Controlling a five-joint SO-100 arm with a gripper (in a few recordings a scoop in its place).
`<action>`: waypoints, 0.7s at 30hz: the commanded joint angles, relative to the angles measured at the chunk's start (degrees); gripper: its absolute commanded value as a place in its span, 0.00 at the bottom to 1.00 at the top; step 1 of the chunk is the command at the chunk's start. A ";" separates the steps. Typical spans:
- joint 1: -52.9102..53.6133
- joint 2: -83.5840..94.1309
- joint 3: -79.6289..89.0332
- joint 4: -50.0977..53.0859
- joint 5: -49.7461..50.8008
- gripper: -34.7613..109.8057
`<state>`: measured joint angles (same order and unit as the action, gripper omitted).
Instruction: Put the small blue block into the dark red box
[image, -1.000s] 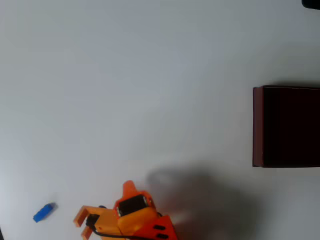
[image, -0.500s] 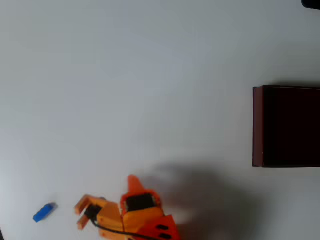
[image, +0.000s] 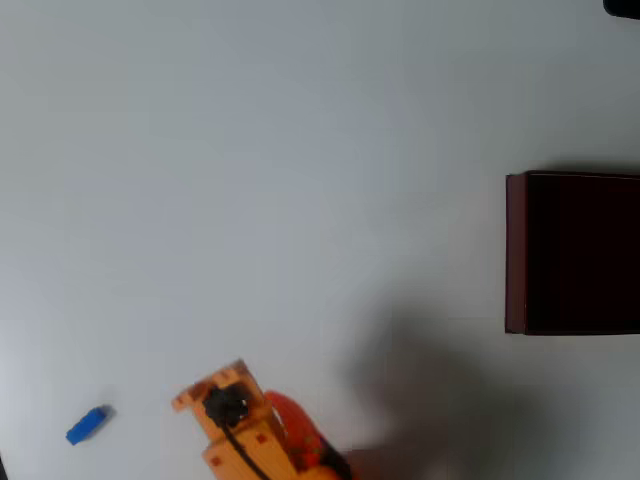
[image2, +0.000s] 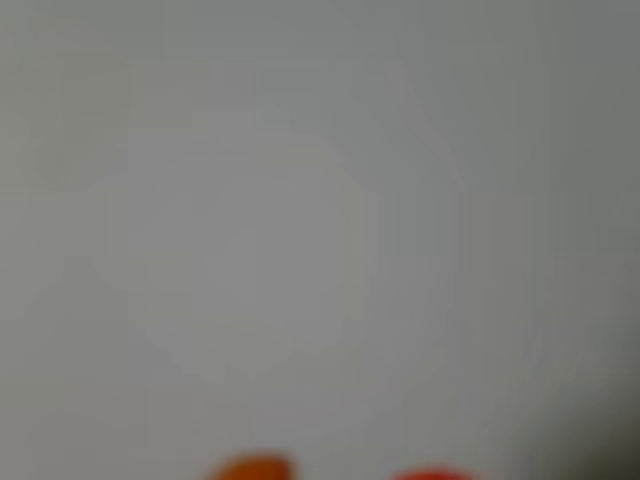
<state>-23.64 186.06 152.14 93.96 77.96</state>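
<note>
The small blue block (image: 88, 424) lies flat on the white table near the bottom left corner of the overhead view. My orange gripper (image: 215, 395) hangs to its right, well apart from it, turned so that its body covers the fingers from above. In the blurred wrist view two tips (image2: 250, 468) poke in at the bottom edge, set apart with bare table between them, so the gripper (image2: 340, 472) is open and holds nothing. The dark red box (image: 515, 252), nearly black inside, stands at the right edge, far from both.
The white table (image: 300, 180) stretches bare between the gripper and the box. The arm's shadow falls on it at bottom centre. A small dark object (image: 622, 6) sits at the top right corner.
The gripper has swung and turned: its fingers, which were spread towards the block, are now tucked under the body. The block and box have not moved.
</note>
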 joint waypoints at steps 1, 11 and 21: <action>-7.82 -8.88 -6.68 1.67 24.79 0.31; -30.76 -37.18 -21.97 0.79 78.31 0.40; -41.57 -58.18 -23.29 -20.21 104.41 0.42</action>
<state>-63.02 131.84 130.78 78.31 175.87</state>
